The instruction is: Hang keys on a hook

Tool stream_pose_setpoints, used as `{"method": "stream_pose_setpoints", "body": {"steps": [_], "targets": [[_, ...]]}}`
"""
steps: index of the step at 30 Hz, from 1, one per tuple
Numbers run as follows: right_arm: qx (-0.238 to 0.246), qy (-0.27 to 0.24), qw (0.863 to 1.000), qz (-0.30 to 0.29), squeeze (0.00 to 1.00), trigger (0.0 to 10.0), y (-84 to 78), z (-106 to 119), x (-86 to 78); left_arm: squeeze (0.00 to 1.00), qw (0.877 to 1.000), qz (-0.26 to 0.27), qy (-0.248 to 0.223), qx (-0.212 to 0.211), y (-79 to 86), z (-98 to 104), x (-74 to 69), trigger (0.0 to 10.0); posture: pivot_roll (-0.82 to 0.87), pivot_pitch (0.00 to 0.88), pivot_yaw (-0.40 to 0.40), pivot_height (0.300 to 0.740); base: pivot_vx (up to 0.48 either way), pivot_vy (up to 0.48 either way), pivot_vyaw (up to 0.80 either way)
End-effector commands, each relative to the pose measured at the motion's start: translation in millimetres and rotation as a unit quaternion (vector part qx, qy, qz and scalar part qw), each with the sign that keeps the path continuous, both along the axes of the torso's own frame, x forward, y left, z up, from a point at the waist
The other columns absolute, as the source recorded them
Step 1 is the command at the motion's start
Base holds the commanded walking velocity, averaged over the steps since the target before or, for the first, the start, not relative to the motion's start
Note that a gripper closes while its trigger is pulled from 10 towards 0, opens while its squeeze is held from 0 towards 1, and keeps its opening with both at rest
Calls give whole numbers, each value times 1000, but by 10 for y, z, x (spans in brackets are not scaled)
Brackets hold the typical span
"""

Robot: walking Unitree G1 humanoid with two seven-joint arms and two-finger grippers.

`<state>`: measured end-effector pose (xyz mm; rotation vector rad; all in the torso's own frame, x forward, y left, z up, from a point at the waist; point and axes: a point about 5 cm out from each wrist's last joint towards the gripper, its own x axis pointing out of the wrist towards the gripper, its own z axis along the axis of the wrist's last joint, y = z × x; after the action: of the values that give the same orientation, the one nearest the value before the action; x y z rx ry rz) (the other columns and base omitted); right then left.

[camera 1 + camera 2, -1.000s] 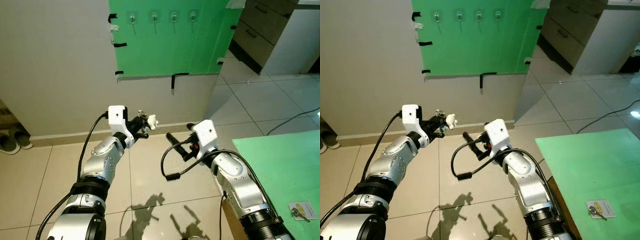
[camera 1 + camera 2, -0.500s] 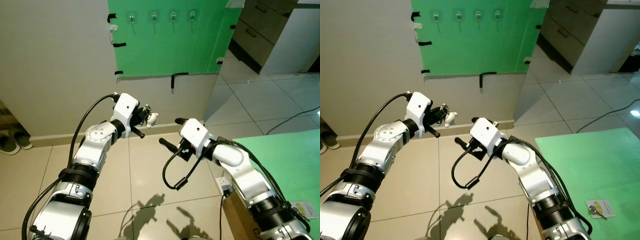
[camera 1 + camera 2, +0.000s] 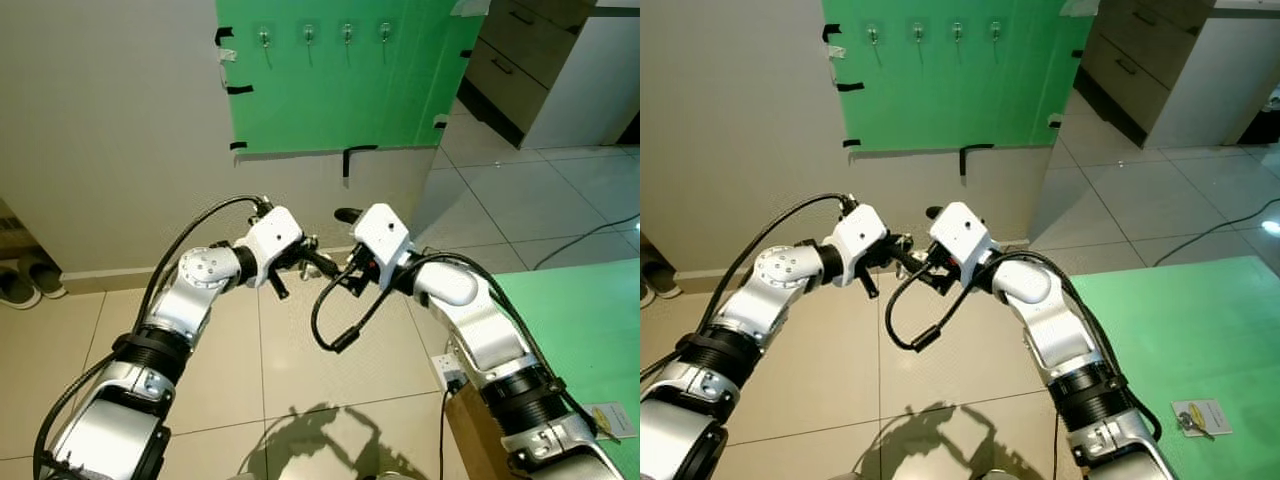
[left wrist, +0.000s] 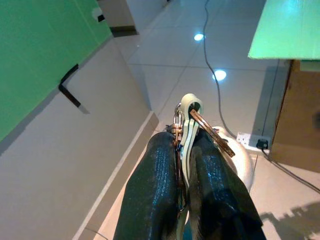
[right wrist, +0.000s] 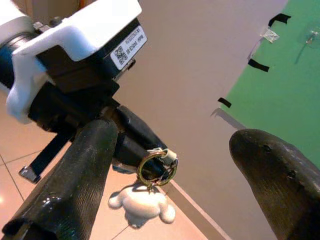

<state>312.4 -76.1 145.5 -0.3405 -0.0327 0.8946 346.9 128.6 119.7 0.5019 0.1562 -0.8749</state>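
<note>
At frame centre, the left gripper [image 4: 185, 165] pinches a brass key ring with white bear charm [image 5: 145, 202]; the right gripper [image 5: 165, 175] spreads wide around it.

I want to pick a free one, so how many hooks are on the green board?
4: small clear hooks in a row along the green wall board's top edge.

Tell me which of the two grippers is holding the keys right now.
The left gripper: its fingers are shut on the keys, while the right gripper is spread open around them.
</note>
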Motion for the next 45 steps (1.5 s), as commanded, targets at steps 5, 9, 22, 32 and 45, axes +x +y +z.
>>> {"method": "stream_pose_setpoints", "body": {"steps": [5, 9, 22, 32, 45], "targets": [[-10, 4, 1000, -9, 0, 10000, 50, -63, -1, 0, 1000, -18, -18, 8, -31, 110, 25, 10000, -78, 0, 26, 740, 0, 0, 0], [-17, 12, 1000, -2, 0, 10000, 9, -119, -38, 0, 1000, -13, -21, 17, 29, 124, 51, 10000, -77, 0, 25, 740, 0, 0, 0], [-11, 26, 1000, -14, 0, 10000, 31, -224, -74, 0, 999, 36, -7, -36, 36, 216, 154, 10000, -84, 0, 28, 740, 0, 0, 0], [-15, -5, 997, -74, 0, 10000, 126, -214, 37, 0, 999, 30, 3, -39, -32, 170, 125, 10000, -83, 0, 26, 740, 0, 0, 0], [13, 25, 995, -100, 0, 10000, 242, -304, -21, 0, 998, 51, 17, -41, -22, 134, 130, 10000, -80, 0, 22, 740, 0, 0, 0]]}}
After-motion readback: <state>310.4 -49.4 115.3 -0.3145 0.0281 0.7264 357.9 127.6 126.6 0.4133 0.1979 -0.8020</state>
